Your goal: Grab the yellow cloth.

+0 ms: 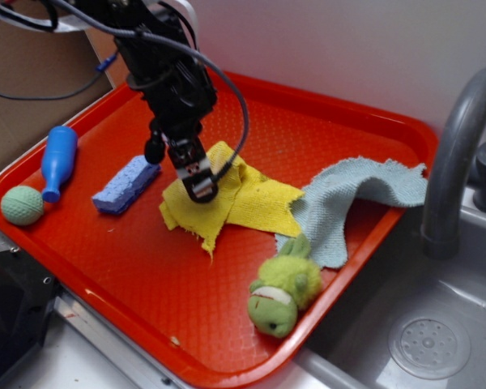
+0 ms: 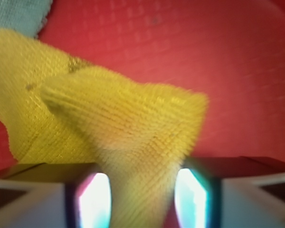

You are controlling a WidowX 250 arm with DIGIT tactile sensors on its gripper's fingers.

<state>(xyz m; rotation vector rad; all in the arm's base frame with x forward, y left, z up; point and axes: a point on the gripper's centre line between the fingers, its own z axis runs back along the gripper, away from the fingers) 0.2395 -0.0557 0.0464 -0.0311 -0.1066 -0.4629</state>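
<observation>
Gripper's got a pinch of the yellow cloth

The gripper [image 1: 199, 185] is down on the yellow cloth [image 1: 243, 203] mid-tray [image 1: 146, 267], jaws clamped on a bunched-up fold of it. Wrist view shows the cloth [image 2: 128, 128] pulled up into a ridge between the fingers [image 2: 92, 197]. Blue sponge [image 1: 125, 185] sits just left, the blue-green cloth [image 1: 348, 203] touches its right edge, and a green plush [image 1: 282, 290] lies nearby.

- The thin, bright yellow woven cloth [image 1: 239, 201] [image 2: 109, 128] lies crumpled near the middle of the red tray.
- Its edges are frayed and ragged.
- One fold is pulled up into a peak, pinched between the jaws.
- Its right edge touches the pale blue-green cloth.
</observation>
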